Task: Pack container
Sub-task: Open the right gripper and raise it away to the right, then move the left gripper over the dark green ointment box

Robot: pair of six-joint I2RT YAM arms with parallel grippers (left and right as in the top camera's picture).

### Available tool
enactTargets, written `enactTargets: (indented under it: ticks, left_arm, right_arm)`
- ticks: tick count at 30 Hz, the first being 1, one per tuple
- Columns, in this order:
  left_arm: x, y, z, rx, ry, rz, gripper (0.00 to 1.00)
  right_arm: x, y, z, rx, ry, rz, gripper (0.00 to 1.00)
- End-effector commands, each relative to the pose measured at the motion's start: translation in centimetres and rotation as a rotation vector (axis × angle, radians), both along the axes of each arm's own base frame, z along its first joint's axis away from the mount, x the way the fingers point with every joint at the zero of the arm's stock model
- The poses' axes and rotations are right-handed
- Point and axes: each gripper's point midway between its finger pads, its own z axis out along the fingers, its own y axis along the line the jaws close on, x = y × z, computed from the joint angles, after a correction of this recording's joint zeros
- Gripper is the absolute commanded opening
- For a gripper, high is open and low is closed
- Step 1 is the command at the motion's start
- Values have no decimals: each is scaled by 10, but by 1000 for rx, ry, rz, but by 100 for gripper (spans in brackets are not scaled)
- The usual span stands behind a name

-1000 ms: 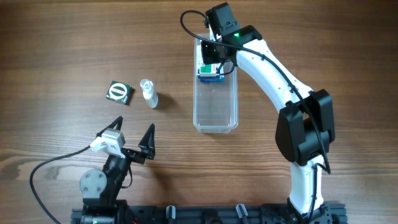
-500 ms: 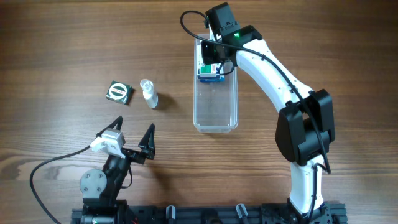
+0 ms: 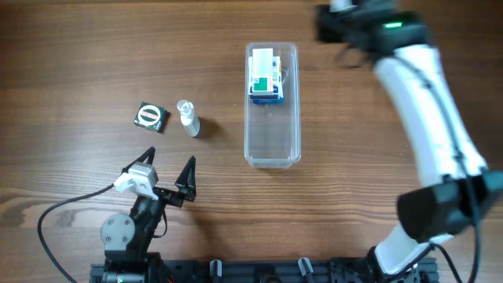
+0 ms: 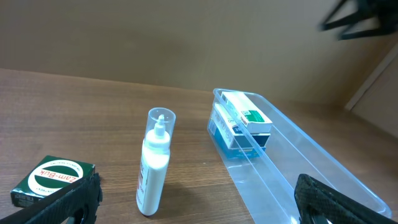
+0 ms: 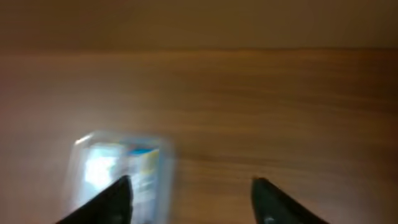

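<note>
The clear container [image 3: 273, 134] lies lengthwise at the table's middle. At its far end a white-and-green box [image 3: 264, 69] rests on a blue box [image 3: 266, 96]; the left wrist view shows the same stack [image 4: 246, 116] inside the tub [image 4: 311, 171]. A white bottle [image 3: 188, 118] and a dark green box [image 3: 150, 116] lie on the wood to the left. My right gripper [image 3: 334, 25], blurred by motion, hovers right of the container's far end, open and empty [image 5: 193, 199]. My left gripper [image 3: 167, 171] stands open near the front, in front of the bottle [image 4: 154, 165].
The green box [image 4: 53, 180] sits just past my left finger in the left wrist view. The right arm's white links [image 3: 428, 118] cross the table's right side. The blurred container wall [image 5: 163, 168] shows at lower left of the right wrist view.
My right gripper has opened and swung right, away from the container's far end, leaving the stacked boxes inside. The left arm, the bottle and the green box have not moved.
</note>
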Motion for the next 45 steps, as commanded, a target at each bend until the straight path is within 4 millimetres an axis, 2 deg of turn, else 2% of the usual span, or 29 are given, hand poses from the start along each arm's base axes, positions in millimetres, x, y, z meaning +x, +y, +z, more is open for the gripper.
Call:
enactTargets:
  ticks: [1, 3, 6, 9, 12, 16, 20, 31, 34, 36, 40, 45]
  left_arm:
    - [1, 2, -2, 15, -5, 9, 99]
    - [1, 2, -2, 15, -5, 9, 100]
    - [1, 2, -2, 15, -4, 9, 100]
    - [1, 2, -2, 15, -5, 9, 100]
    - [1, 2, -2, 15, -5, 9, 100]
    - [1, 2, -2, 15, -5, 9, 100]
    - [1, 2, -2, 15, -5, 9, 100]
    - [2, 5, 0, 16, -14, 29, 100]
    - [4, 12, 2, 17, -22, 70, 100]
    - [3, 9, 14, 11, -71, 52, 100]
    - [-7, -6, 57, 11, -240, -43, 100]
    - [-12, -6, 88, 115, -206, -36, 100]
  right_arm:
    - [-6, -101, -16, -47, 78, -199, 99]
    - [-14, -149, -35, -34, 136, -292, 100]
    - [-26, -186, -62, 15, 199, -356, 100]
    - [-40, -213, -91, 52, 260, -444, 100]
    - [-46, -229, -118, 71, 284, -500, 100]
    - [-49, -236, -146, 80, 285, -532, 100]
    - [-53, -239, -163, 56, 292, -546, 100]
    - [-54, -238, -165, 65, 294, -548, 100]
    - [-54, -238, -165, 65, 294, -548, 100]
    - [-54, -238, -165, 65, 294, -548, 100]
    - [-54, -238, -165, 65, 294, -548, 100]
    - [-54, -238, -165, 65, 294, -548, 100]
